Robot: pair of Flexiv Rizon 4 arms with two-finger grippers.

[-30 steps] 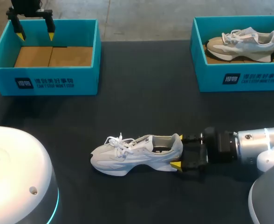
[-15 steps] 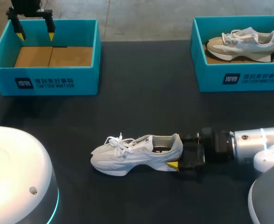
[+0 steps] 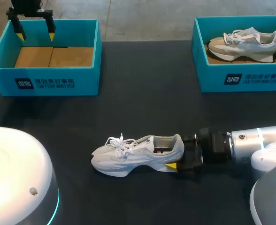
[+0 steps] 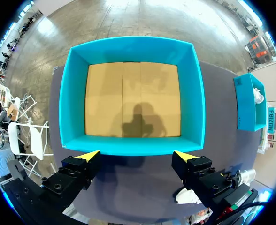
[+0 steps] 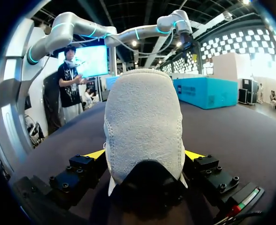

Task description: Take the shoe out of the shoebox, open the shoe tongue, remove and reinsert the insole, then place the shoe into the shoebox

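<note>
On the dark table (image 3: pixel 142 84) the right arm (image 3: pixel 255 145) has slid further left over the last second, coming in low from the near right, while the left arm has not moved and holds its left pincer (image 3: pixel 35 33), spread wide and holding nothing, above the far-left box (image 3: pixel 58 86), whose cardboard floor is bare. The far-right box (image 3: pixel 241 77) holds a second shoe (image 3: pixel 243 42), which has not been disturbed. The white shoe (image 3: pixel 133 157) lies out of its box on its sole in the near middle of the table, toe to the left and heel to the right, and it has not shifted during the approach. I take the advance to mean that the lifting-out is done and the arm is settling in to steady the shoe for the tongue and insole work, which looks not yet begun. The right pincer (image 5: pixel 145 154) is spread wide and now straddles the heel (image 5: pixel 142 112). The heel sits squarely between the two fingers, and a yellow tip shows just beside it on each side. I see no sign of a squeeze, so I judge the shoe enclosed but not yet gripped.
</note>
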